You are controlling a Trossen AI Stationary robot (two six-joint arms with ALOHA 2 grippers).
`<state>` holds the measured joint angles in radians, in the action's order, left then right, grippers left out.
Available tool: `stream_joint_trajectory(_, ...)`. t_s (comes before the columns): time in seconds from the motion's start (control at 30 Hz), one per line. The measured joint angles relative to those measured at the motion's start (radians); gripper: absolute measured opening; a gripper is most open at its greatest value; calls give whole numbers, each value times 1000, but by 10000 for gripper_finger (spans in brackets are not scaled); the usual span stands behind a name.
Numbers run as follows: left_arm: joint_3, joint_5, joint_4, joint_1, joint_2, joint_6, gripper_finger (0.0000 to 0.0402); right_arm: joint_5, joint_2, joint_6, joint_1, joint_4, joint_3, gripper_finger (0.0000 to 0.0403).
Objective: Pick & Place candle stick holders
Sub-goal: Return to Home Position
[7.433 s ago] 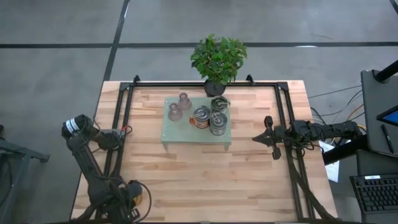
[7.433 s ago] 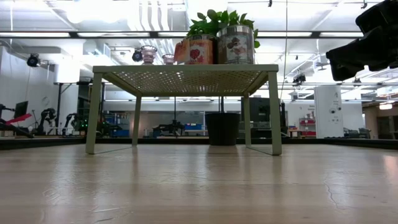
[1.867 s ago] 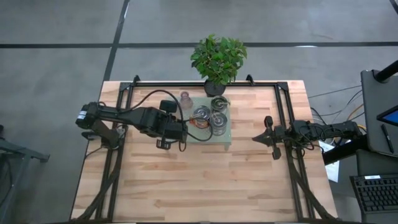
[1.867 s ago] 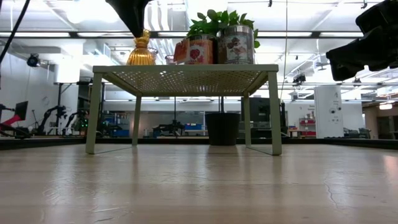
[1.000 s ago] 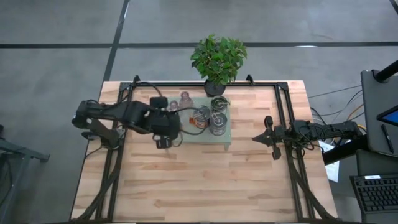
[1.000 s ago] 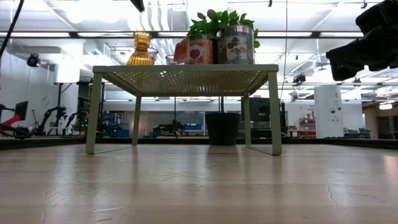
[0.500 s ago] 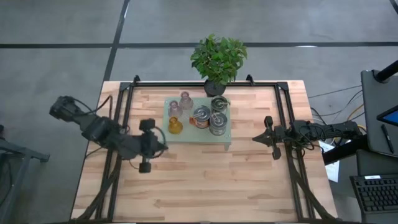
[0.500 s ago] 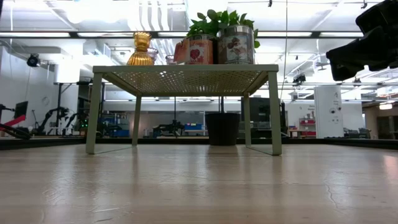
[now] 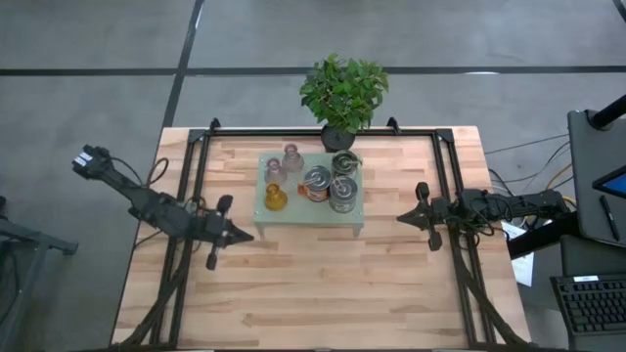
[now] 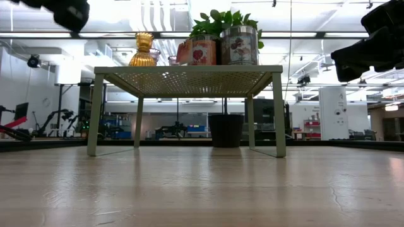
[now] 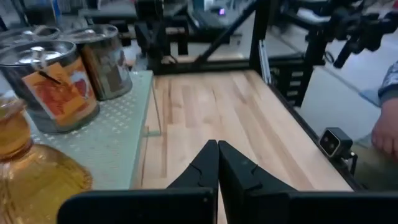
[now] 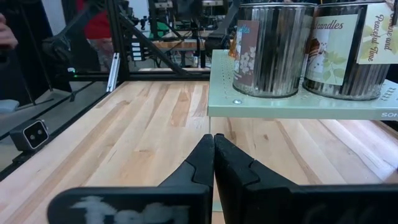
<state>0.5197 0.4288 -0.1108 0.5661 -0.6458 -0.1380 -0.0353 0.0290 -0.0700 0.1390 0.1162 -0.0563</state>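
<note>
Six candle stick holders (image 9: 317, 181) sit on the green stand (image 9: 293, 217). Left gripper (image 9: 242, 235), pinched closed and empty, hangs near-left of it; retract leftward, well off the amber holder (image 9: 276, 198). Right gripper (image 9: 403, 217) waits right, closed.

From table height, can make out only parts of both pink holders (image 10: 170, 60) on the stand (image 10: 186, 70), one behind the amber holder (image 10: 143, 50), the second between it and the silver holders. In the left wrist view, get just part of the amber holder, cut by the edge. Cannot read the labels on the silver holders (image 9: 341, 198) from above.
</note>
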Motion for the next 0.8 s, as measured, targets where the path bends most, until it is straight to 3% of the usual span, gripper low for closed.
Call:
stream_joint_trajectory(0.17,-180,3,141,0,155,56,3,0,0,0,0,0,0,8)
stream_joint_trajectory(0.33,-296,-4,155,0,311,77,5,0,0,0,0,0,0,8)
stream_joint_trajectory(0.7,-451,-6,69,-1,641,138,7,0,0,0,0,0,0,8)
stream_joint_trajectory(0.8,-458,-38,71,-1,644,111,5,0,0,0,0,0,0,8)
